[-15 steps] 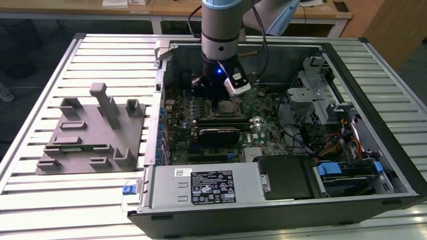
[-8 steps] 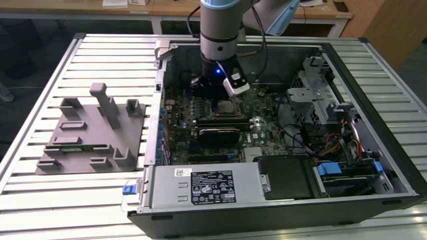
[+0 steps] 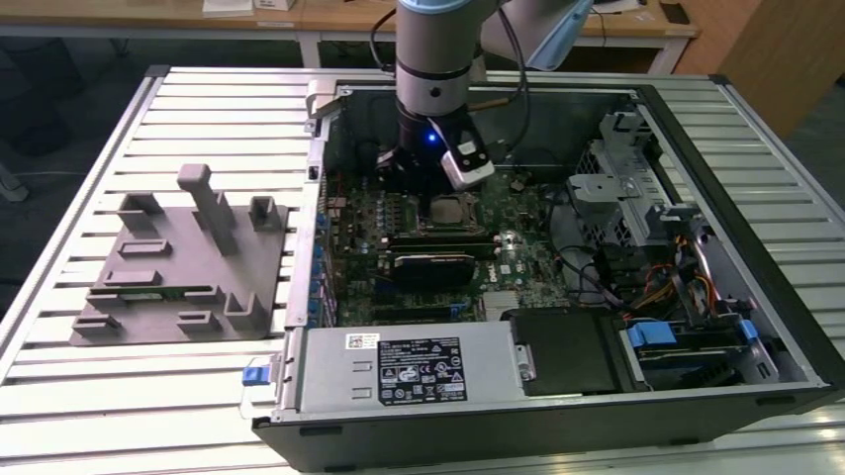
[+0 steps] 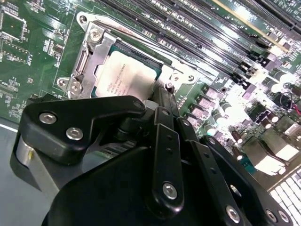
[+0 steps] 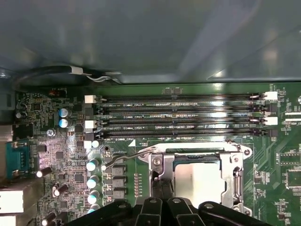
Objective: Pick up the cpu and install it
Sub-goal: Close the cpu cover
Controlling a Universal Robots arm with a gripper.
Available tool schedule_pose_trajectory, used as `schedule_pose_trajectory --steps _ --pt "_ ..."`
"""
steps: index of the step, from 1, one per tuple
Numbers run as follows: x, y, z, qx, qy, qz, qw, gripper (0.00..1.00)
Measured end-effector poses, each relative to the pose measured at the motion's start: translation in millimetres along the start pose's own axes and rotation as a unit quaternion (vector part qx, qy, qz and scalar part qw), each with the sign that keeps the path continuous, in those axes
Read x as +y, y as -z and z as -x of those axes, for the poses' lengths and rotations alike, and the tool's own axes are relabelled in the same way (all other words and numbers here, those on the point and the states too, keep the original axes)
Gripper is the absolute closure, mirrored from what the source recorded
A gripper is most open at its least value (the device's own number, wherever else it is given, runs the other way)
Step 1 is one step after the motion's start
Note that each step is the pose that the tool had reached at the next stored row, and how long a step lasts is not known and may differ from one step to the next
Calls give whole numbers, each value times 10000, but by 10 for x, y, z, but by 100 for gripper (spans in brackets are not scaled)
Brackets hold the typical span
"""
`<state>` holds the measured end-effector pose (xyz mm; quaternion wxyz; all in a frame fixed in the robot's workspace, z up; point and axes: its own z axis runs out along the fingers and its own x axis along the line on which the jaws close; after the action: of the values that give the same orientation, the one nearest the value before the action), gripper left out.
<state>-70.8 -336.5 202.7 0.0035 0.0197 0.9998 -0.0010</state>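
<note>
Slatted metal table [image 3: 93,396]: carries an open computer case [image 3: 528,440] lying on its side, and a grey moulded fixture [image 3: 172,287] just beside the case toward the exterior view's left.

Robot arm [image 3: 433,59]: comes down from above into the far half of the case, over the green motherboard [image 3: 521,262].

Power supply [image 3: 396,368]: grey box with a label, fitted along the near wall of the case.

Gripper [image 3: 426,195]: low over the board, tips just beside the socket. In both wrist views the black fingers [image 5: 162,187] lie pressed together with nothing between them, so the hand is clenched and empty. In the second wrist view the gripper [image 4: 165,92] ends at one edge of the socket; whether it touches the metal cannot be told.

Memory slots [image 5: 178,117]: four long parallel black slots, running alongside the socket.

Socket [image 5: 157,165]: square, with a silvery metal frame [image 4: 89,52] around its opening, and a thin wire lever [image 5: 124,157] at one side.

The cpu [image 4: 124,75]: lies flat inside the socket, silvery-white top facing up, framed on all visible sides by the metal frame. It appears in the first wrist view [image 5: 200,176] and in the exterior view [image 3: 453,210], apart from the fingers
</note>
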Motion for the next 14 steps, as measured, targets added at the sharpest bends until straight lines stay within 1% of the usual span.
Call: schedule_pose_trajectory --steps 3,8,10,13,14 --pt "0 55 0 -12 0 0 10000 89" --pt "0 191 2 -36 0 1 10000 89" --pt "-1 230 2 -45 0 -1 10000 89" --pt "0 240 2 -50 0 -1 10000 89" --pt "0 239 1 -55 -1 -13 10000 89"
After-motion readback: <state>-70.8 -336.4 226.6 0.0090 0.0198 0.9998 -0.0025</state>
